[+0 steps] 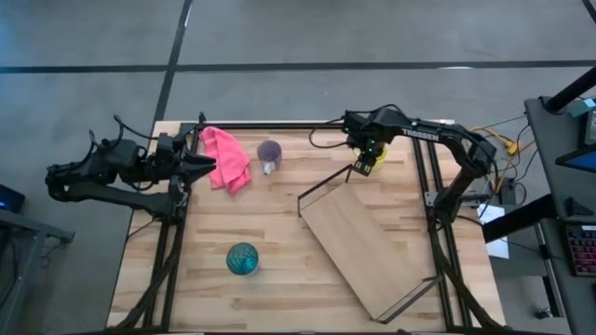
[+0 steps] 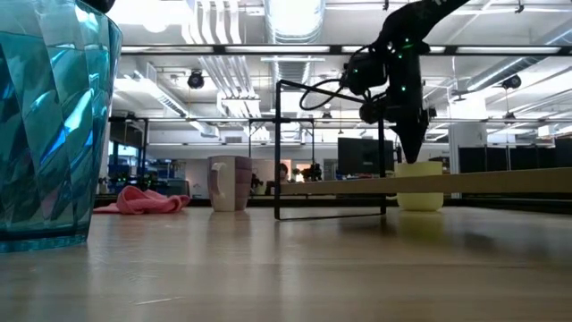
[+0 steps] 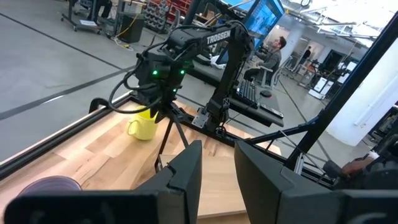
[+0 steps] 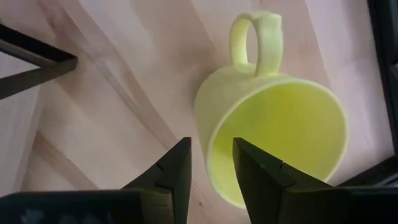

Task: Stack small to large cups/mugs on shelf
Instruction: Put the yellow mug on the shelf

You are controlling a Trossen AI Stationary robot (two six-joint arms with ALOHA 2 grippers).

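Observation:
A yellow mug (image 4: 280, 124) with a handle stands upright on the table near the far right, just beyond the shelf board (image 1: 372, 247). My right gripper (image 4: 211, 168) points down over it, open. One finger is outside the mug's wall and one is over its hollow, on the side about a quarter turn from the handle. A purple mug (image 1: 270, 152) stands at the far middle. A teal ribbed cup (image 1: 243, 259) stands near the front left. My left gripper (image 1: 207, 167) waits open at the far left beside the pink cloth (image 1: 228, 158).
The shelf board lies slantwise on the right half of the table, with a black wire bracket (image 1: 321, 191) at each short end. One bracket stands close to the yellow mug. The table's right frame post (image 1: 430, 195) is near my right arm.

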